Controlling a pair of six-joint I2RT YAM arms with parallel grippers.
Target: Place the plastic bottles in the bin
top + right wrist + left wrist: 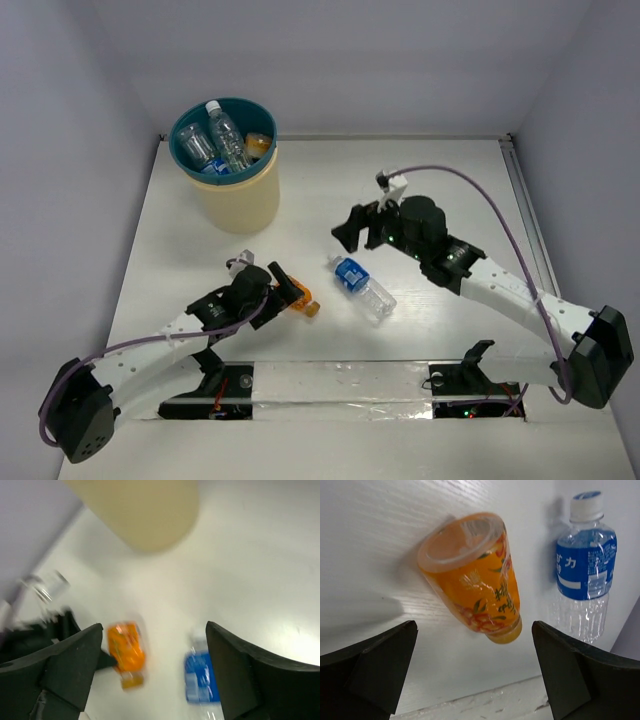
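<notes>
One orange bottle [470,580] lay on its side on the white table [450,180] between the widely parted fingers of the left gripper [474,635], neither finger touching it. Just beside it, toward the right arm, lay a clear bottle with a blue label [362,287]. Past that bottle the right gripper [350,232] hung over the table with its jaws wide and empty, its own view blurred, while several more bottles [225,140] sat inside the bin [240,200] at the far left of the table, well apart from both grippers.
</notes>
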